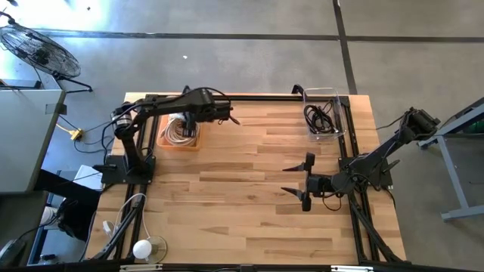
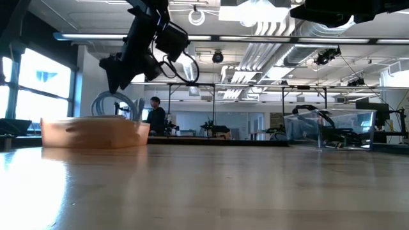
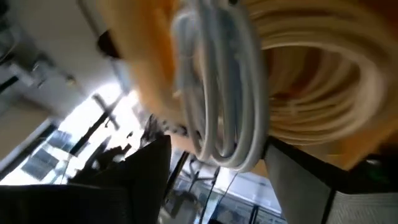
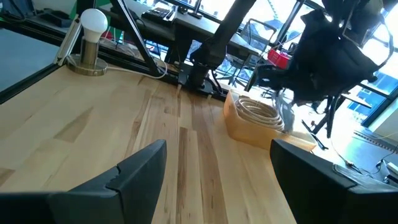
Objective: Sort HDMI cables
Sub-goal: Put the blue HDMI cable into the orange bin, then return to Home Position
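An orange tray (image 1: 168, 143) at the table's far left holds cream-beige HDMI cables (image 3: 317, 81) coiled flat. A silvery-white cable (image 3: 217, 93) stands on edge in it, its loop rising above the rim (image 2: 115, 102). My left gripper (image 3: 217, 160) hangs over the tray, slanting down and open. Its fingers stand on either side of the silvery-white coil's outer loop. Black cables (image 1: 321, 117) lie in a clear bin (image 1: 342, 128) at the far right. My right gripper (image 1: 304, 181) waits open above the bare table at the right, nothing between its fingers (image 4: 137, 174).
A small lamp with a white bulb (image 1: 144, 248) stands at the near left corner. Black frame rails run along the table's edges. Bare wood (image 1: 242, 174) lies between the tray and the bin. A person (image 2: 155, 115) stands far back in the room.
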Tool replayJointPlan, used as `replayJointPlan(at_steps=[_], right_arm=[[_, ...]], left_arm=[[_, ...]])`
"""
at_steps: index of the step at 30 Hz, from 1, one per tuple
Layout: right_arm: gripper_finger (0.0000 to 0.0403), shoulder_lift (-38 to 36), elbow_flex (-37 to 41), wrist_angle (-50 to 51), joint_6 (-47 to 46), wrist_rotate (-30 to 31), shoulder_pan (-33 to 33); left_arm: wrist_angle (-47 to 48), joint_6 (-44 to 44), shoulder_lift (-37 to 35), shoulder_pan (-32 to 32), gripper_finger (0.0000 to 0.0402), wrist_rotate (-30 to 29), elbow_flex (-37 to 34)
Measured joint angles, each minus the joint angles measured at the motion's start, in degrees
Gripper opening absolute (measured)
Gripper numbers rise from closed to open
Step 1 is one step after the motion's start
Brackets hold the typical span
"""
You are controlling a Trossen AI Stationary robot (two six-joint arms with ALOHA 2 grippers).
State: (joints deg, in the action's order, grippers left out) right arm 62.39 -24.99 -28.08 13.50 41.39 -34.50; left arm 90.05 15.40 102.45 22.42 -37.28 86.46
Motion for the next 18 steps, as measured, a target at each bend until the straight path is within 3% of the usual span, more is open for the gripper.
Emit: replayJointPlan(at_steps=[2,10,18], right_arm=[[0.0279,0.0,0.0,0.0,0.0,0.0,0.0],[0.0279,0.0,0.0,0.3,-0.63,-0.01,0.0],[0.0279,0.0,0.0,0.31,-0.63,0.5,-0.02]], left_arm=[[-0.18,2.49,-1.22,-0.6,0.0249,3.94,-0.02],[0.03,1.59,-9.27,-6.42,0.0248,8.6,0.2],[-0.95,-10.73,-21.88,-19.6,0.0248,18.22,0.2]])
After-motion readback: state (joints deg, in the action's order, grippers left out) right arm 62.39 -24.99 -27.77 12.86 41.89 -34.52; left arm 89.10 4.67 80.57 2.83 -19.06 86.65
